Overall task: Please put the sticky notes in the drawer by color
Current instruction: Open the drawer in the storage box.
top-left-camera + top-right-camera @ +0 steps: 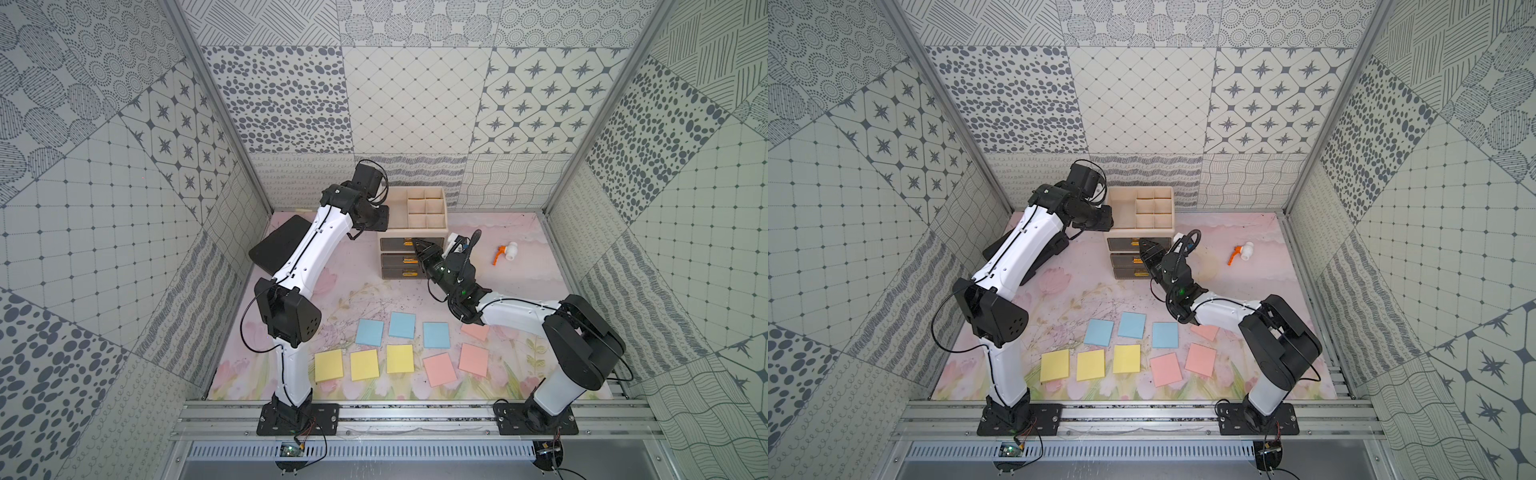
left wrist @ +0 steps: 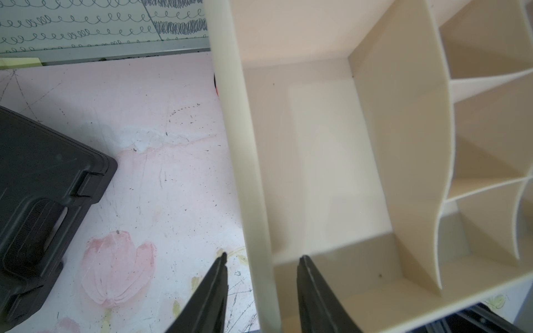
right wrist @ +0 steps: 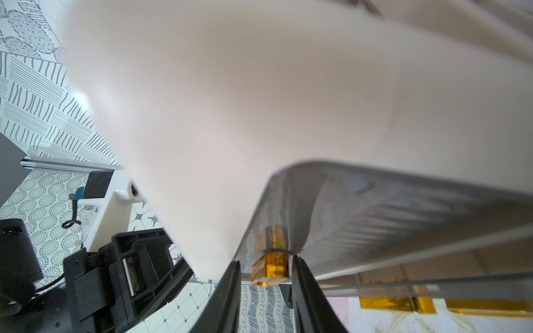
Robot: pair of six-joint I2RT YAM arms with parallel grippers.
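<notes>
My left gripper sits at the far left of the drawer cabinet. Its jaws are apart and straddle the left wall of the top tray, one finger outside over the worktop and one inside the long compartment. Neither clearly touches the wall.

My right gripper is at the cabinet's front, at the top drawer, with a finger on either side of its gold handle. The jaws are close in on it, but I cannot tell whether they are actually clamped.

The notes lie flat on the near worktop, well apart from the cabinet. The blue sticky notes form the farther row, the yellow sticky notes lie nearer on the left, and the pink sticky notes are on the right — one partly under my right arm. A black case lies left of the cabinet.
</notes>
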